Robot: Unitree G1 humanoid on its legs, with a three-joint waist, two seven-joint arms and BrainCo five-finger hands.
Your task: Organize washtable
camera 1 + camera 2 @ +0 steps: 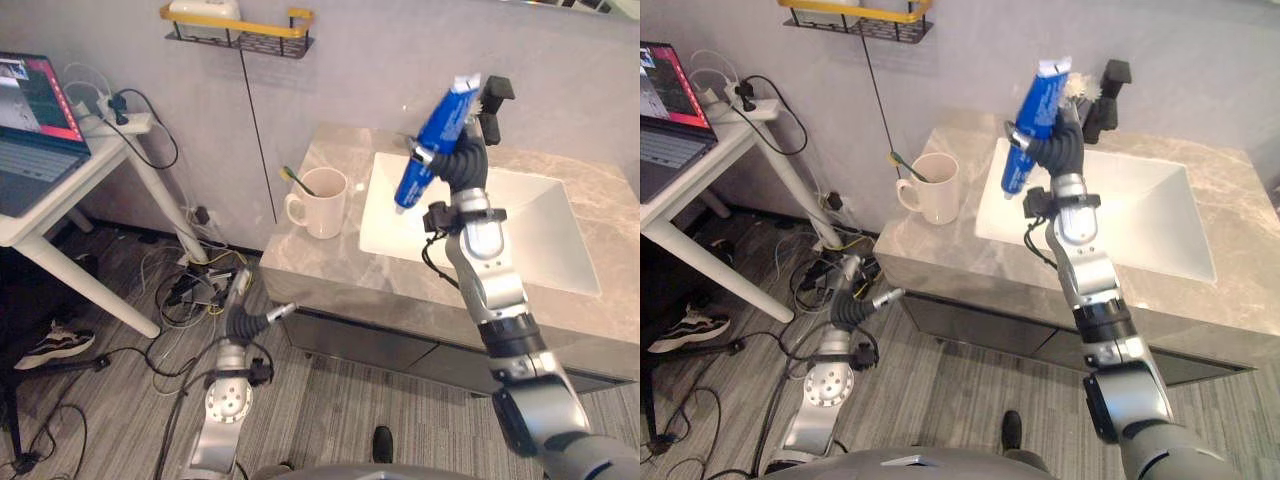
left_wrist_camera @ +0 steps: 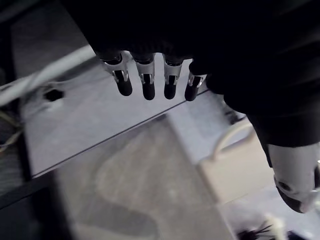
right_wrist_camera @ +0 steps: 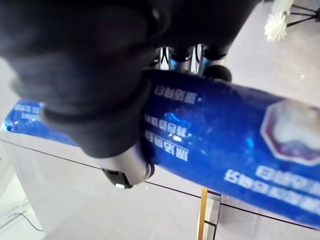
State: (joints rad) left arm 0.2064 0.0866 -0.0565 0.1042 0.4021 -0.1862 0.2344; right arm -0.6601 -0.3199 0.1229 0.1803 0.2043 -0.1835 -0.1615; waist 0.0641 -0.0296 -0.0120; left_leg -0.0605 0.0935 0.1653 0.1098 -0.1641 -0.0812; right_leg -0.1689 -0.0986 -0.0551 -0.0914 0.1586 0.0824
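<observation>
Right robot hand [image 1: 452, 160] clamps the blue soft-plastic toothpaste tube [image 1: 436, 128] mid-body: probably light, squashy, slick, so grip gently. Left robot hand [image 1: 243, 322] hangs slack-fingered.

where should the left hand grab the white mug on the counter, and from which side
Probably by the handle, coming from the robot's left: the white mug stands upright near the left edge of the counter with its handle turned that way. A toothbrush leans out of its mouth, so a grip from above looks poor. The left hand hangs open below.
</observation>
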